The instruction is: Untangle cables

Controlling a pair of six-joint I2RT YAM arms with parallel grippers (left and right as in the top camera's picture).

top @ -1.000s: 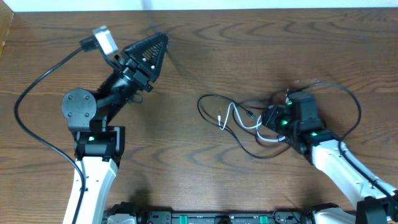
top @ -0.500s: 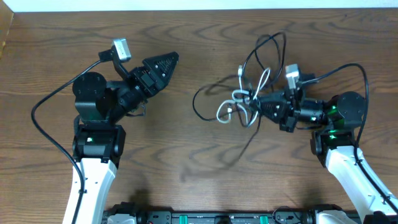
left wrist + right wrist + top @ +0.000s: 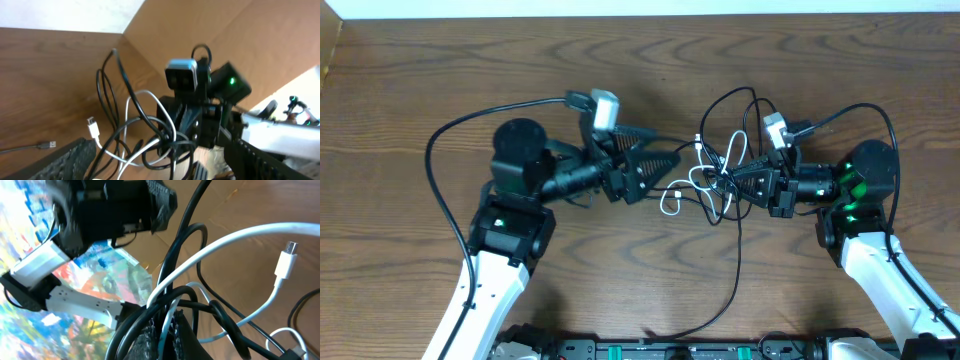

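The cables [image 3: 718, 165], a tangle of thin black cords looped with one thin white cord [image 3: 692, 182], are pinched in the right gripper [image 3: 734, 183]. Its ribbed black fingers [image 3: 184, 337] are pressed together on the strands where they cross, holding the bundle above the brown wooden surface [image 3: 820, 60].

Left of the right gripper, the left gripper [image 3: 665, 158] points at it with its black triangular fingers [image 3: 65, 162] spread wide. In the left wrist view the loops lie in the gap between them; I cannot tell whether they touch.

From the right gripper the bundle runs mainly far to near. Black loops rise toward the far edge, and one long black strand [image 3: 738, 270] drops toward the near edge and curls left. The white plug [image 3: 670, 208] dangles to the left, on the near side.
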